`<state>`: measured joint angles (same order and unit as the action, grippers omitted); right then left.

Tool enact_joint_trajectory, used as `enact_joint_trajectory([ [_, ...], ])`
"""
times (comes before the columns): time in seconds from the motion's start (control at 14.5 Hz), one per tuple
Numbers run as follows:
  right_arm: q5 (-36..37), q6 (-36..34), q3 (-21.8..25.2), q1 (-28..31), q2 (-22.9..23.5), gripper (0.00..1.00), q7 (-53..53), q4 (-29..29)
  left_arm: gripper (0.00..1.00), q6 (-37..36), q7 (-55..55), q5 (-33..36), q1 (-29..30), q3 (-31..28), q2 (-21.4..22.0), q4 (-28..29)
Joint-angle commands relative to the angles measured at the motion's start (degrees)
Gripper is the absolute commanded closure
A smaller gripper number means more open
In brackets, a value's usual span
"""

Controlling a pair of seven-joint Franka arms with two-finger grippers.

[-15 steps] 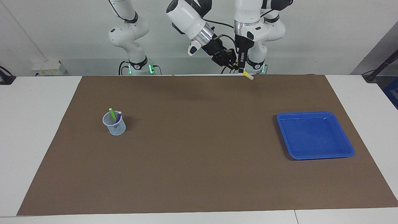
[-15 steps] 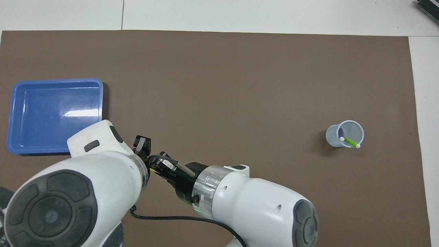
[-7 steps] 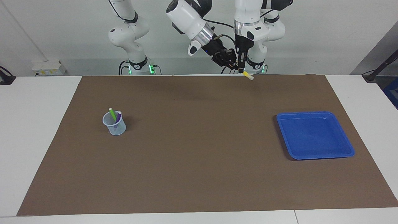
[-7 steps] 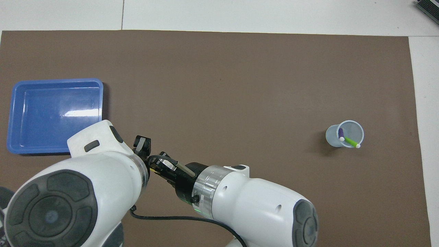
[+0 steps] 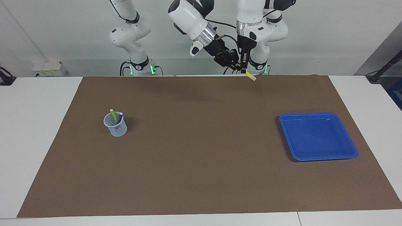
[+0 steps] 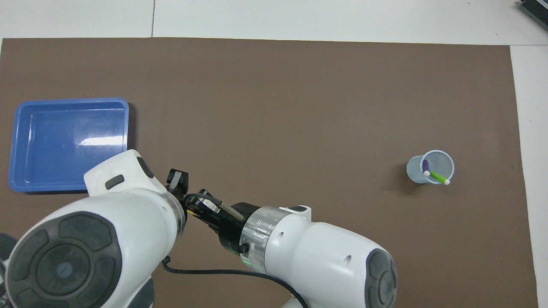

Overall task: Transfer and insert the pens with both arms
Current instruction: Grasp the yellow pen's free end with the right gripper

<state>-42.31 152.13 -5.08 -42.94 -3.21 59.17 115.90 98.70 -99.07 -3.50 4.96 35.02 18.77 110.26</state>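
1. Yellow pen (image 5: 250, 76) hangs in my left gripper (image 5: 243, 71), clamped tight above the mat's near edge, for handover.
2. My right gripper (image 5: 233, 63), pinched closed, meets it there.
3. Green pen (image 5: 113, 115) and purple pen (image 5: 119, 120) already stand in the cup (image 5: 116, 127).

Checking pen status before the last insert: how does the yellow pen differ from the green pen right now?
Place: the yellow pen is up in the air between the left gripper and right gripper, both shut on it; the green pen stands in the clear cup. Pose: yellow slants downward from the fingers; green leans against the cup's rim. Shared: both are short, slim markers.
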Motion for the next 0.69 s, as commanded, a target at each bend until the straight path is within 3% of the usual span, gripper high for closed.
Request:
enact_joint_trajectory([
  [0.0, -1.46, 0.72, -0.19, 0.14, 0.4, 1.0, -0.63, 0.2, 0.84, -1.31, -0.07, 0.25, -0.48, -0.3, 0.74, -0.31],
  [0.41, -1.37, 0.54, -0.19, 0.22, 0.4, 1.0, -0.63, 0.2, 0.62, -1.31, 0.19, 0.25, -0.48, -0.3, 0.74, -0.31],
  [0.48, -1.37, 0.19, -0.19, 0.31, 0.4, 1.0, -0.9, 0.2, 0.54, -1.31, 0.19, 0.25, -0.48, -0.3, 0.74, -0.4],
  [0.62, -1.2, -1.64, -0.19, 0.66, 0.31, 1.0, -3.17, 0.2, 0.24, -1.4, 0.46, 0.25, -0.48, -0.3, 0.74, -0.31],
])
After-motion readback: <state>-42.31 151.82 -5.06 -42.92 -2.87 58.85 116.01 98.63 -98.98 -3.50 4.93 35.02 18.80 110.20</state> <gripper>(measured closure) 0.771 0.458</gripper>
